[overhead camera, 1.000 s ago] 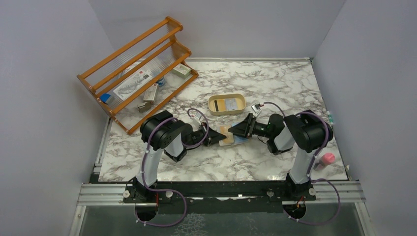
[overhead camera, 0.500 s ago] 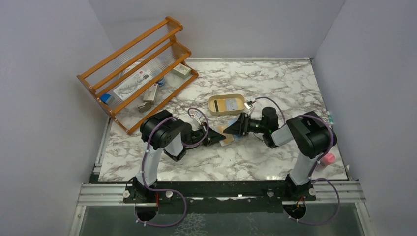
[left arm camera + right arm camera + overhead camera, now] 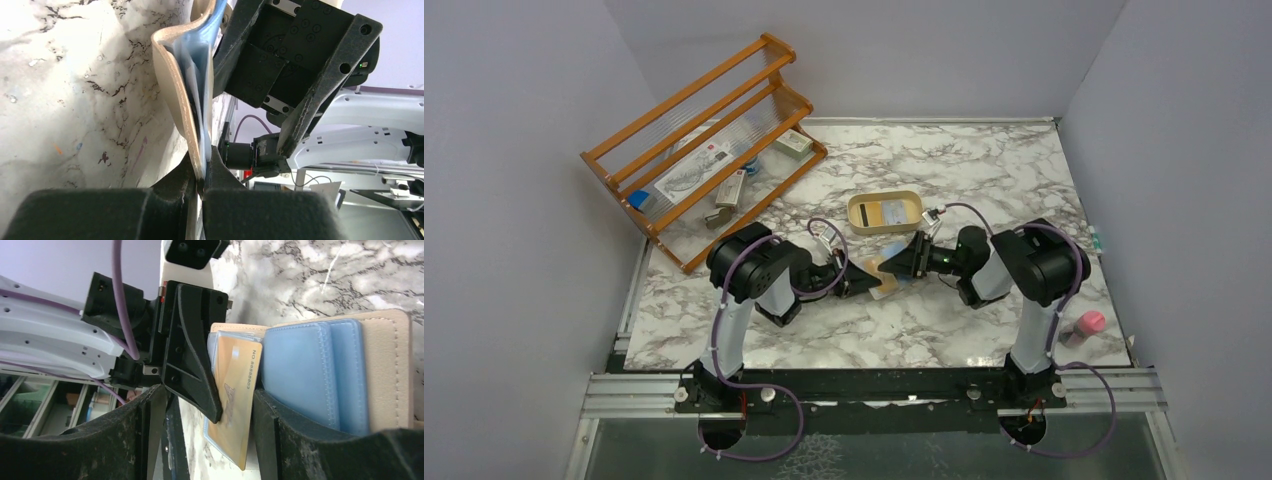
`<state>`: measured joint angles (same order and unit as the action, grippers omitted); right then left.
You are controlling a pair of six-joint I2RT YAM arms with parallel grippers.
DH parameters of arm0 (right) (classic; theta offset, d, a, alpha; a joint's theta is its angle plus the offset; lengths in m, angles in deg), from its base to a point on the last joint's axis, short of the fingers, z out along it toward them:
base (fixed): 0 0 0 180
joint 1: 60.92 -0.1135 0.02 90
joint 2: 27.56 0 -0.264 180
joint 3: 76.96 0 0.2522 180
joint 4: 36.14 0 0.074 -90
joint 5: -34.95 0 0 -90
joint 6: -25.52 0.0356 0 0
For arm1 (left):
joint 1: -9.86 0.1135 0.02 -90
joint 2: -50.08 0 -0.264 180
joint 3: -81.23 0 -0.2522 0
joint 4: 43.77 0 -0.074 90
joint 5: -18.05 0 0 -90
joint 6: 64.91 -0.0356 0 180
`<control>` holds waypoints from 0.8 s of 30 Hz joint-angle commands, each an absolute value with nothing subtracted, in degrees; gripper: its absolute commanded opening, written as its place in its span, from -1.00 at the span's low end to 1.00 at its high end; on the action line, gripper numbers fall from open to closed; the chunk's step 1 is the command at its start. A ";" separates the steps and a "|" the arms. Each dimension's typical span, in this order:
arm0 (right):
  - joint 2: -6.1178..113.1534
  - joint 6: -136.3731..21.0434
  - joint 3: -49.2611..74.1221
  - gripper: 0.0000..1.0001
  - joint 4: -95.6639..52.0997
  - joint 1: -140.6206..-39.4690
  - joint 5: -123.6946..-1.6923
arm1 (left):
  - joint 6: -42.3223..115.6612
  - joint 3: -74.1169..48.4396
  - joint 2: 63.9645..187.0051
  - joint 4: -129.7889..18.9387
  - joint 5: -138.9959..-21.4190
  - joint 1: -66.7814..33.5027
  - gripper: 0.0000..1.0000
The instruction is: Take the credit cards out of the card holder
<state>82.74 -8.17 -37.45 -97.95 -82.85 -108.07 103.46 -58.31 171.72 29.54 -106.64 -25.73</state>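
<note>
Two robot arms meet over an open card holder (image 3: 886, 276) at the middle of the marble surface (image 3: 984, 170). The left gripper (image 3: 860, 281) reaches in from the left, its jaws clenched on the near edge of the tan wallet, which the left wrist view shows standing on edge with its light blue lining facing the other arm. The right gripper (image 3: 906, 262) comes in from the right with its jaws released. In the right wrist view they stand apart on either side of a yellow-orange card (image 3: 235, 390), which sticks partway out of a blue pocket and is not pinched. One finger (image 3: 265, 415) lies just beside the card's edge. The edge of a pale card (image 3: 209, 432) shows behind the yellow one. The holder's blue pockets and stitched tan rim spread to the right of both cards.

Just beyond the wallet, on the far side, sits a cream tray (image 3: 854, 212) with a striped card (image 3: 886, 213) lying in it. An orange wooden rack (image 3: 704, 140) holding small items stands at the far left. A pink-topped object (image 3: 1089, 322) sits at the right edge, well apart from the arms.
</note>
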 commanded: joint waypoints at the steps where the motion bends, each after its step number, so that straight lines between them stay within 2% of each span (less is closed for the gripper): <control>1: 82.62 5.82 -37.08 0.04 -115.98 -92.73 -132.74 | 101.75 -53.29 171.36 35.82 -108.04 -26.45 -1.00; 7: 79.30 2.15 -37.99 0.12 -110.12 -92.70 -134.71 | 98.07 -53.11 169.46 29.69 -110.90 -22.72 -1.00; 13: 74.40 -12.24 -36.95 0.15 -88.14 -93.58 -133.03 | 94.23 -50.10 167.35 21.69 -111.32 -22.31 -1.00; 18: 72.57 -29.80 -32.06 0.18 -61.09 -96.75 -127.93 | 94.70 -48.15 167.89 21.13 -111.29 -22.64 -1.00; 20: 73.64 -31.14 -31.15 0.19 -59.64 -98.09 -127.22 | 94.77 -47.87 168.28 21.05 -111.15 -22.66 -1.00; 24: 76.91 -22.48 -32.31 0.21 -72.44 -98.93 -128.69 | 94.88 -46.65 169.03 20.77 -111.45 -22.73 -1.00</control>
